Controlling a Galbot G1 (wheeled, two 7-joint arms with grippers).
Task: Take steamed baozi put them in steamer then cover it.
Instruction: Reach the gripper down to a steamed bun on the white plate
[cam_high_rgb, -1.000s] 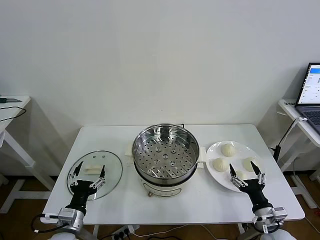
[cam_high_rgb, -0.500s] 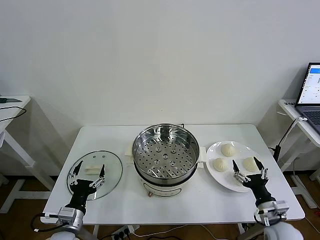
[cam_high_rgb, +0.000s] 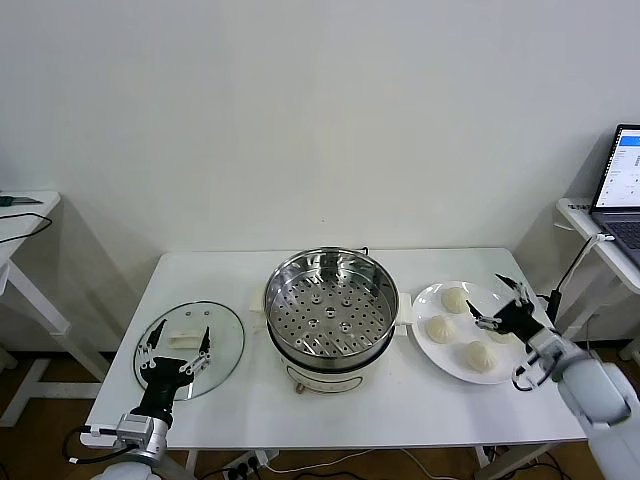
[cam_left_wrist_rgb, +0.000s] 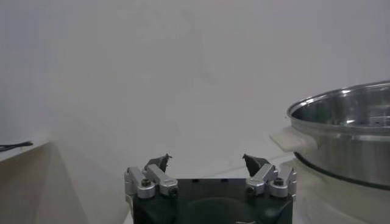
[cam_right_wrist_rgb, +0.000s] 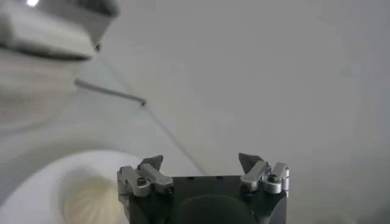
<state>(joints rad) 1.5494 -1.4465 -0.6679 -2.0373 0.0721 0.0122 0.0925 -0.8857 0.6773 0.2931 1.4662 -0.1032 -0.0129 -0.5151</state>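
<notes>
The steamer (cam_high_rgb: 331, 305) stands uncovered mid-table, its perforated tray bare; its wall and side handle also show in the left wrist view (cam_left_wrist_rgb: 347, 137). The cover (cam_high_rgb: 222, 345) lies flat to its left. My left gripper (cam_high_rgb: 179, 330) hovers open above the cover's handle, its open jaws (cam_left_wrist_rgb: 206, 159) holding nothing. A white plate (cam_high_rgb: 428, 300) on the right holds baozi (cam_high_rgb: 455, 299), (cam_high_rgb: 440, 327), (cam_high_rgb: 479, 355); another is mostly hidden behind my right gripper (cam_high_rgb: 483, 291). That gripper reaches in from the right, open and empty (cam_right_wrist_rgb: 201, 159), with a pleated baozi (cam_right_wrist_rgb: 91, 198) just below it.
The white table (cam_high_rgb: 230, 275) carries everything. A laptop (cam_high_rgb: 623, 185) sits on a side desk at the far right, with a cable hanging beside the table's right edge. Another desk (cam_high_rgb: 25, 210) stands at the far left.
My right arm has swung from the table's front edge round to the right side, and its gripper now sits over the plate's far right part. The left arm has barely moved.
</notes>
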